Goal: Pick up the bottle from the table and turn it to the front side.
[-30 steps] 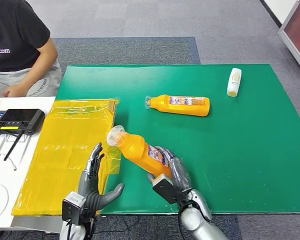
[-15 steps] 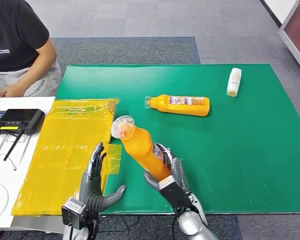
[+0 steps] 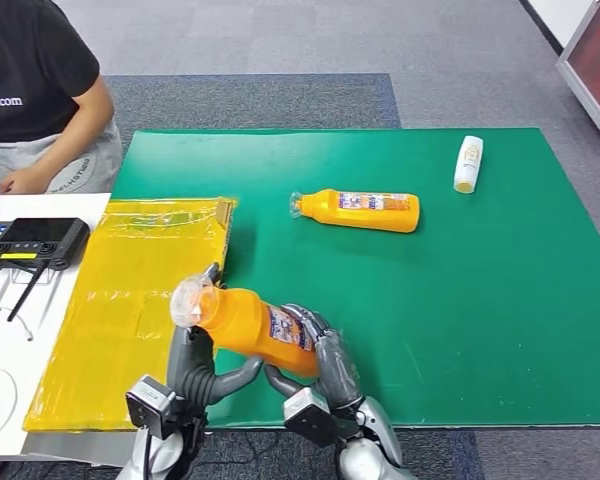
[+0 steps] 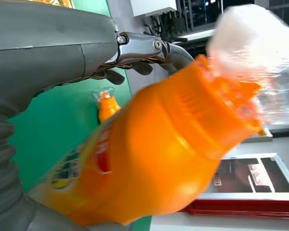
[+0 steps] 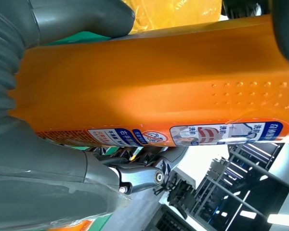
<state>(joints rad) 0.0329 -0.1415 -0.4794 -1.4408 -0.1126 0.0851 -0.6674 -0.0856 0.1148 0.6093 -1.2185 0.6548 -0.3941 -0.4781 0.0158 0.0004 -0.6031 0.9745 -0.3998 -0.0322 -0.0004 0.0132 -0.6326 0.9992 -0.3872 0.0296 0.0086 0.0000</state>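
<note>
An orange bottle [image 3: 244, 322] with a clear cap [image 3: 187, 300] hangs above the near edge of the green mat [image 3: 470, 300], tilted, cap pointing left. My right hand [image 3: 323, 365] grips its base end, the printed label facing up. In the right wrist view the bottle [image 5: 154, 86] lies across the palm under the thumb [image 5: 81, 19]. My left hand [image 3: 195, 365] sits under the bottle's shoulder, fingers upright behind the neck and thumb stretched below it. The left wrist view shows the blurred bottle [image 4: 154, 159] beside the straight thumb [image 4: 52, 48].
A second orange bottle [image 3: 361, 211] lies on its side mid-mat, and a small white bottle [image 3: 468, 163] lies at the far right. Yellow film [image 3: 123, 300] covers the table's left part. A black controller [image 3: 33, 240] and a seated person [image 3: 33, 90] are at the far left.
My right hand swung the bottle leftward and lowered its cap end. The bottle's shoulder came over my left hand, which rose to meet it.
</note>
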